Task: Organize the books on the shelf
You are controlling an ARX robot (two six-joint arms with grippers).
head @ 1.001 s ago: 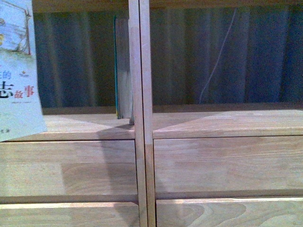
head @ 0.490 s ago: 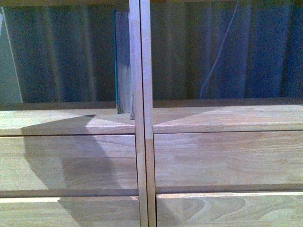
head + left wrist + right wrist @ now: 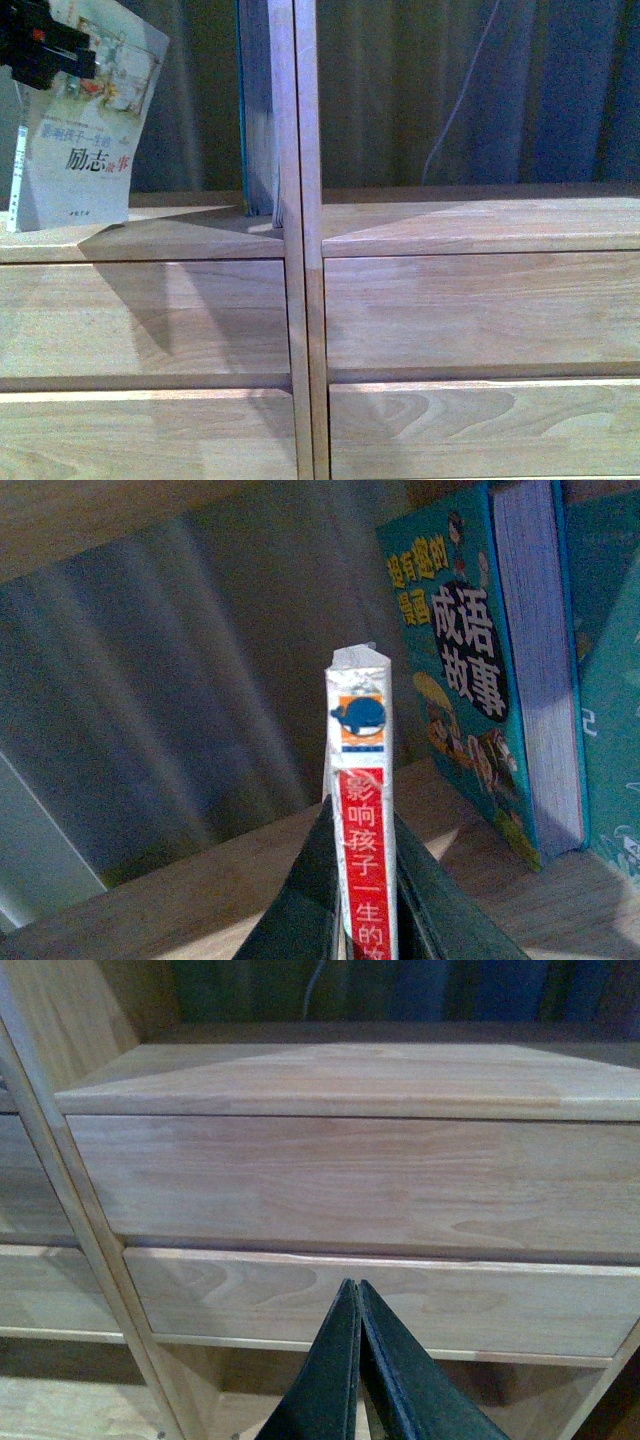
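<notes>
The thin pale paperback (image 3: 85,140) stands tilted on the left shelf board, cover facing me. My left gripper (image 3: 40,50) is shut on its top corner. In the left wrist view the white spine with red block (image 3: 362,830) sits pinched between the dark fingers (image 3: 310,900). A thicker teal-covered book (image 3: 255,120) stands upright against the centre post of the light wooden shelf (image 3: 300,300); its cover (image 3: 465,670) also shows in the left wrist view. In the right wrist view my right gripper (image 3: 358,1295) is shut and empty, in front of the right column's drawer fronts (image 3: 350,1180).
A grey curtain (image 3: 480,90) with a thin pale cable (image 3: 460,110) hangs behind the open back. The right shelf board (image 3: 480,225) holds nothing. Plain drawer fronts (image 3: 150,320) fill both columns below.
The paperback, nearly out of frame half a second ago, is back in view at upper left with the left gripper on it. The shelf sits higher in the view.
</notes>
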